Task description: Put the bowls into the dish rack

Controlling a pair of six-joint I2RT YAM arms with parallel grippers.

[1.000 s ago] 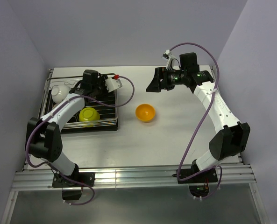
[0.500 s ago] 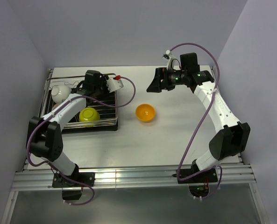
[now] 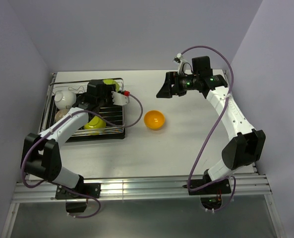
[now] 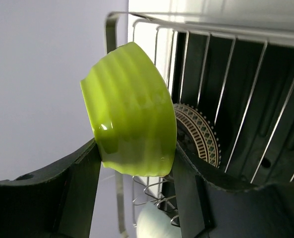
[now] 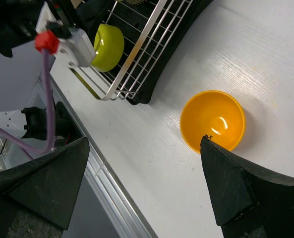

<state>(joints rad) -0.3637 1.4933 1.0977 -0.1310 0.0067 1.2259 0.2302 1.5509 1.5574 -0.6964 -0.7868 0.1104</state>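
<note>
Left arm shifted — lime bowl pinched in left fingers, on edge, dish rack tines just beyond; right fingers stood spread.

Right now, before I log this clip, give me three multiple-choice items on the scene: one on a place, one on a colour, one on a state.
1. Where is the orange bowl? A on the table, right of the dish rack; B inside the dish rack; C stacked on a white bowl.
2. What colour is the bowl held in the left gripper? A white; B orange; C lime green.
3. How is the right gripper? A shut on a bowl; B open, empty; C shut, empty.
A: it sits on the table, apart from the dish rack. C: the left wrist view shows a lime green bowl clamped there. B: its jaws stand wide apart above the table.
</note>
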